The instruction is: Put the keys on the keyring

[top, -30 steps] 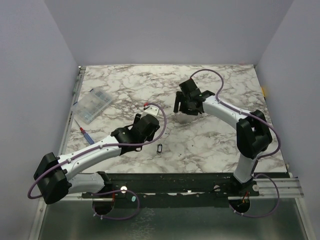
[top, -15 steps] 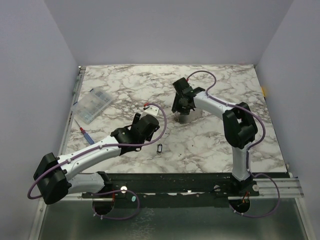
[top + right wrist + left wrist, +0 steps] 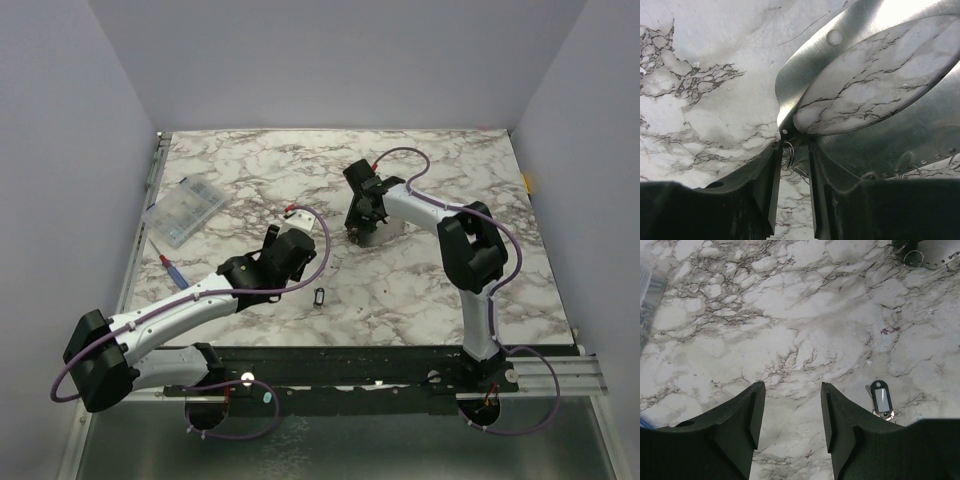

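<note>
- On the marble table (image 3: 440,160), near its front middle: one key (image 3: 880,397), a dark oblong tag with a paler centre. It lies flat just right of my left fingers and apart from them.
- Right of the table's middle: one keyring (image 3: 805,75), a silvery flat metal plate with a big oval opening, its corner right at my right fingertips.
- One small wire ring (image 3: 789,156), in the gap between my right fingers.
- Far left: one clear box (image 3: 185,212), and near it one red-and-blue stick (image 3: 170,267) (its lower end hidden by my left arm).
- Left gripper (image 3: 792,386): fingers spread wide with nothing between them, over bare marble. The arm lies low, reaching from the near-left corner.
- Right gripper (image 3: 793,150): fingers close together with a narrow gap between them. I cannot tell whether they pinch anything. The elbow is raised and the forearm reaches back-left to the plate.
</note>
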Action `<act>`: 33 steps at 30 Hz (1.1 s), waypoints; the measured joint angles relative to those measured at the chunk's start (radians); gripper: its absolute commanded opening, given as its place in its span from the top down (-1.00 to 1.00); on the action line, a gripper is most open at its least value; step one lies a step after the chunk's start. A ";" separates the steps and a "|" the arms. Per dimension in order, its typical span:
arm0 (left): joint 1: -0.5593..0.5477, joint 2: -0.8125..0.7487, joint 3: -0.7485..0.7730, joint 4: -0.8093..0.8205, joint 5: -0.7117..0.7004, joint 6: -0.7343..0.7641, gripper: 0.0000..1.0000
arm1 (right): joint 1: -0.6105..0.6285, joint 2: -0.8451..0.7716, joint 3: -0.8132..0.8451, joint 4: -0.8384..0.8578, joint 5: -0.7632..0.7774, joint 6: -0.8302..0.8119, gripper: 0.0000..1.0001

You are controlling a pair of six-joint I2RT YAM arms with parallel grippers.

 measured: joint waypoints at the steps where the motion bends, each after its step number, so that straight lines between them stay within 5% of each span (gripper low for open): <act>1: 0.000 -0.003 0.000 0.000 0.000 0.000 -0.08 | 0.000 0.001 0.000 0.000 0.000 0.003 0.29; 14: 0.000 -0.015 0.000 0.000 -0.004 0.000 -0.07 | 0.005 0.007 0.002 0.002 0.000 0.020 0.56; 20: 0.000 -0.021 0.000 0.000 -0.012 0.000 -0.06 | 0.010 0.011 0.004 0.005 0.001 0.032 0.97; 33: 0.000 -0.046 0.000 0.000 -0.018 0.000 -0.03 | 0.023 0.004 0.013 0.009 0.055 -0.051 0.99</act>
